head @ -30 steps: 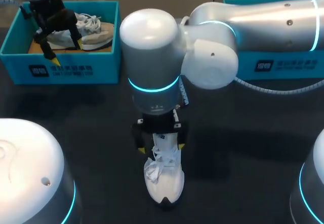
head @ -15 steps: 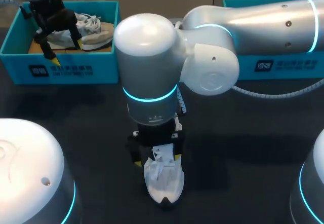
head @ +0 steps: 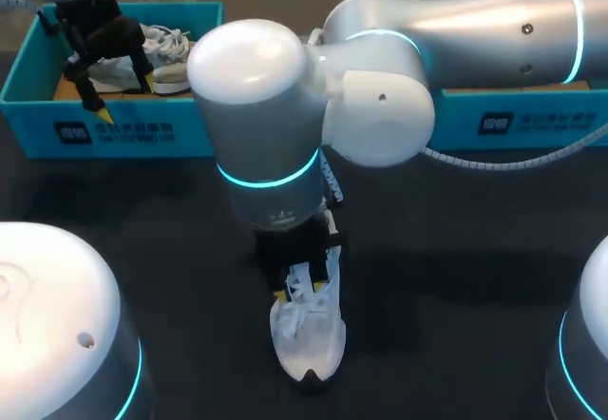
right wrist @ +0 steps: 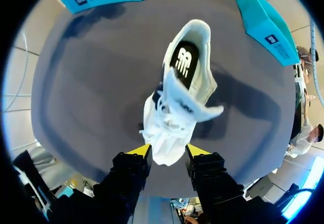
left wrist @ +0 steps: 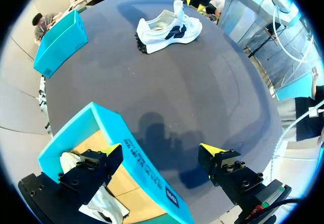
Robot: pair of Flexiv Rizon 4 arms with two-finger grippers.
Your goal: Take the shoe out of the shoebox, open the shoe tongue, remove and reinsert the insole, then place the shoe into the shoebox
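Head view puts the white shoe [head: 306,344] on the dark worktop [head: 456,277] at six o'clock, well apart from the blue shoebox [head: 114,130] at ten o'clock.

I judge the shoe to be light, with a soft fabric upper over a stiffer sole. A pull on one end will likely drag or tip the whole thing unless something pins it down. The tongue [right wrist: 167,155] is a floppy flap that is best pinched near its free end. The loose laces [right wrist: 161,118] could snag. The dark insole [right wrist: 182,62] shows through the opening at twelve o'clock from the tongue. It looks thin and bendy, and its heel edge seems the easiest place to take hold.

The right jaws stand narrow. Their yellow tips [right wrist: 143,150] press the tongue's end from both sides, so they appear to be holding it.

The left jaws are spread wide over the shoebox and hold nothing. They straddle its near wall, with one tip inside above a second shoe [head: 176,59] and the other outside. Whether either tip touches the box, I cannot tell.
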